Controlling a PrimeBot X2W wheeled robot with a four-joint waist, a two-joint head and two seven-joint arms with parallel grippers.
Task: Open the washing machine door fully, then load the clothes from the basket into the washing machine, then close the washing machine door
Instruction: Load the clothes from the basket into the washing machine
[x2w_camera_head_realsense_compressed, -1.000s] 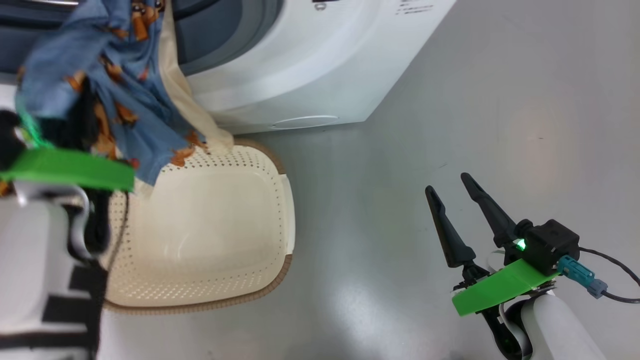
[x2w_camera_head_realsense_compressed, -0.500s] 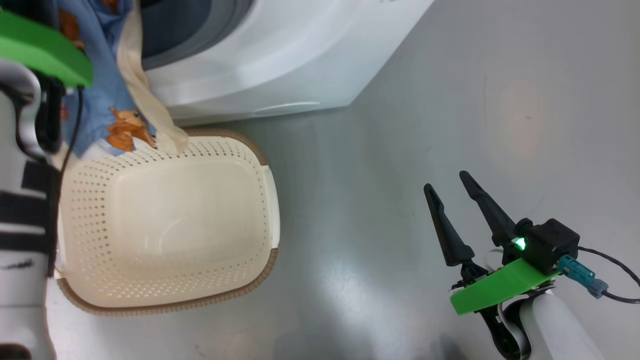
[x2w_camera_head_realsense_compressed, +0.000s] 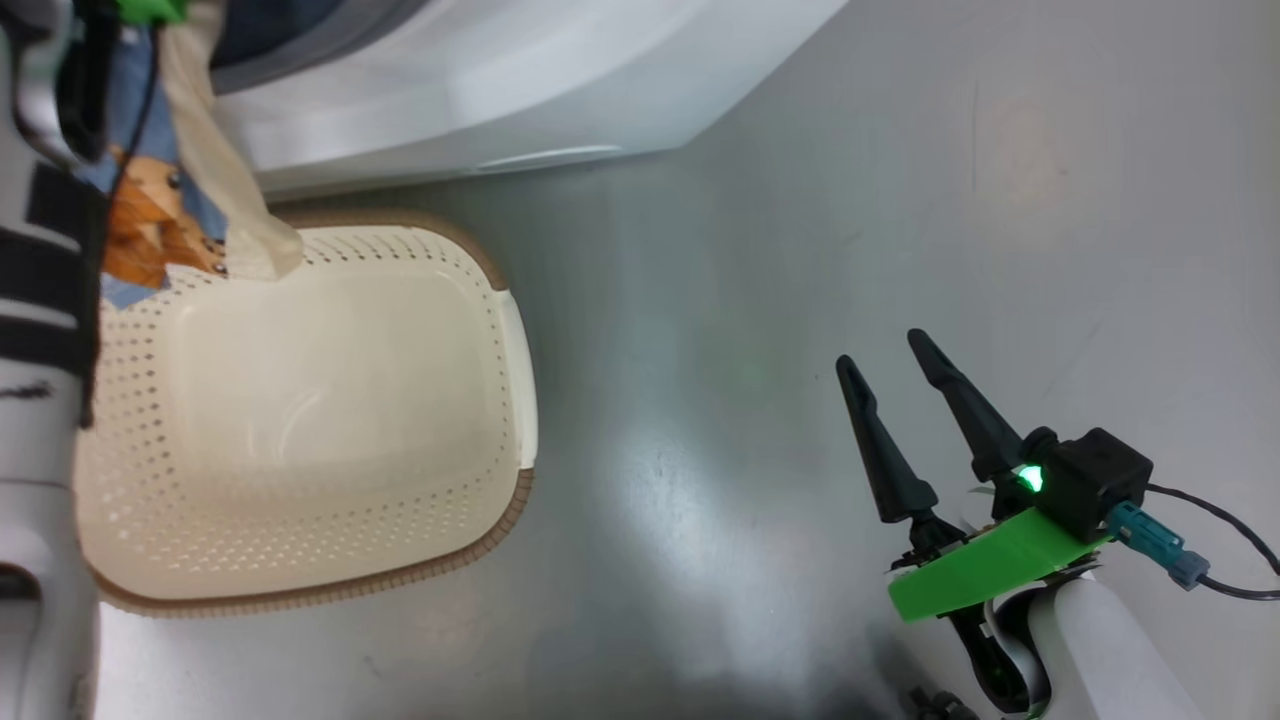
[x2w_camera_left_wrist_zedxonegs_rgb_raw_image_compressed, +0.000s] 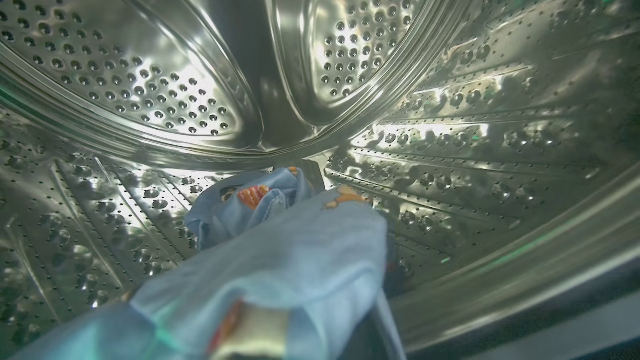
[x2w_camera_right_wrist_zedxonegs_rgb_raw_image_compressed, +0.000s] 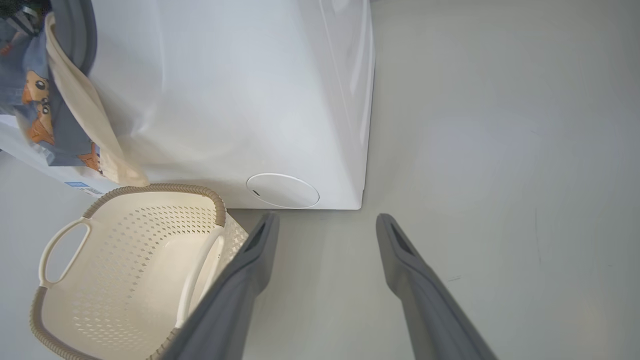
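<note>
The loading step is in hand: the left gripper is inside the steel drum (x2w_camera_left_wrist_zedxonegs_rgb_raw_image_compressed: 150, 90) of the washing machine (x2w_camera_head_realsense_compressed: 520, 90), the clothes (x2w_camera_left_wrist_zedxonegs_rgb_raw_image_compressed: 280, 260) draped over it; its fingers are buried under blue fabric, so I cannot tell if they clench; the basket (x2w_camera_head_realsense_compressed: 300, 400) stands empty just before the machine; the right gripper (x2w_camera_head_realsense_compressed: 880, 352) hangs spread and empty, well apart; a cream tail (x2w_camera_head_realsense_compressed: 235, 200) dangles outside over the basket rim (it could catch in the door), so the next move, I judge, must carry the bundle deeper, release, and draw this tail in

Sticker (x2w_camera_right_wrist_zedxonegs_rgb_raw_image_compressed: 83, 188) on washing machine (x2w_camera_right_wrist_zedxonegs_rgb_raw_image_compressed: 225, 100): unreadable.
</note>
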